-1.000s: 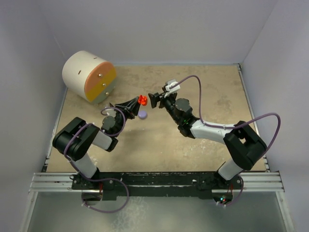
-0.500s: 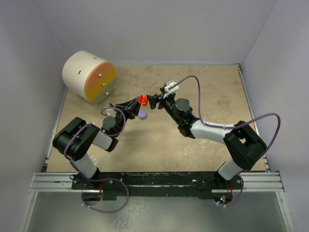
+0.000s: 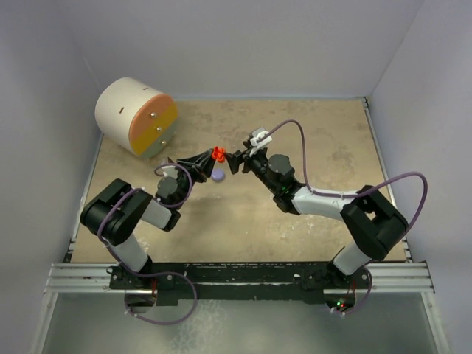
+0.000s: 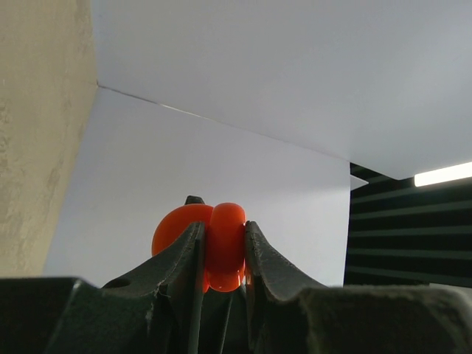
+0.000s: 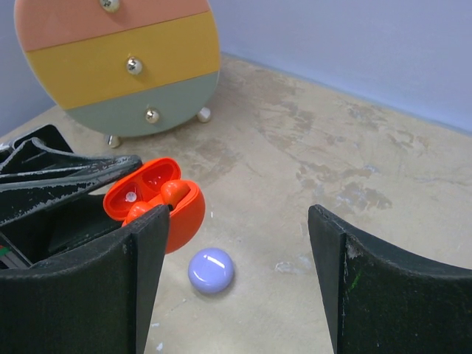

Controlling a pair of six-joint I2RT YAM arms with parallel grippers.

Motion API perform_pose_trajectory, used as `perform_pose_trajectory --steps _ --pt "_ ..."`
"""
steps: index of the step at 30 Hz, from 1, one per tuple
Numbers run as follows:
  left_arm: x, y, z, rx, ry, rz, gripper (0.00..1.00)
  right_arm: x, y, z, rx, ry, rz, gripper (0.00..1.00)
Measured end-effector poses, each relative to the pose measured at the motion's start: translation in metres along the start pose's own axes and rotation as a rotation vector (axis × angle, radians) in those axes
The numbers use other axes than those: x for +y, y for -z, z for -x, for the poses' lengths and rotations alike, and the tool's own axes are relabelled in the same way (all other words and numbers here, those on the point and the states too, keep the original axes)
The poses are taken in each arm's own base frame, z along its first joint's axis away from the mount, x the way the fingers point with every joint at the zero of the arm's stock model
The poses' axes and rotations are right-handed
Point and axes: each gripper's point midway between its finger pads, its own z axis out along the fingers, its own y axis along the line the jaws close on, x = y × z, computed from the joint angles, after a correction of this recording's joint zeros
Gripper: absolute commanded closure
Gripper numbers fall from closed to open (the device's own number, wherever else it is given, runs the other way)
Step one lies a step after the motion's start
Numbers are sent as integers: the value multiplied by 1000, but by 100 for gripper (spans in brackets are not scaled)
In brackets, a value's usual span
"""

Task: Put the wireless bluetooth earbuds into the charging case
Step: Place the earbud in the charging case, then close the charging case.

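End effector on the left arm (image 4: 223,226) is pinching the open red charging case (image 5: 158,206), holding it raised above the surface (image 5: 346,155). Right end effector (image 5: 236,217) is hanging spread just beside the case. Red earbud (image 5: 174,192) is apparently sitting in a well, so the seating step looks underway. Next move is likely calling for pressing it home, then closing the case. Lavender case (image 5: 211,270) is lying on the surface below.

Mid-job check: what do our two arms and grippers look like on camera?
The left arm and right arm match: black joint housings, white links, and a looping lavender cable on each. Both grippers are black with two fingers; the left gripper's taper to narrow tips, the right gripper's are broad flat slabs. A small white block sits by the right wrist.
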Motion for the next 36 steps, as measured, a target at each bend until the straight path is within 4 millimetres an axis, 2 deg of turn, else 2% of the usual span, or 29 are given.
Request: perform_pose_trajectory --steps 12,16,21,23,26,32,36 --pt "0 -8 1 -19 -26 14 100 -9 17 -12 55 -35 -57 26" --pt "-5 -12 -3 -36 -42 18 100 -10 19 -31 112 -40 -97 26" --pt "-14 -20 -14 -54 -59 22 100 -1 22 -61 177 -22 -136 23" --pt "-16 -22 -17 -62 -68 27 100 2 22 -67 183 -12 -155 21" --pt "-16 -24 -18 -80 -74 38 100 4 21 -65 155 -4 -176 20" --pt "-1 -23 -15 -119 -84 89 100 -3 24 -44 14 -8 -218 19" --pt "3 -22 -14 -129 -87 102 100 -7 18 -44 -21 2 -238 18"
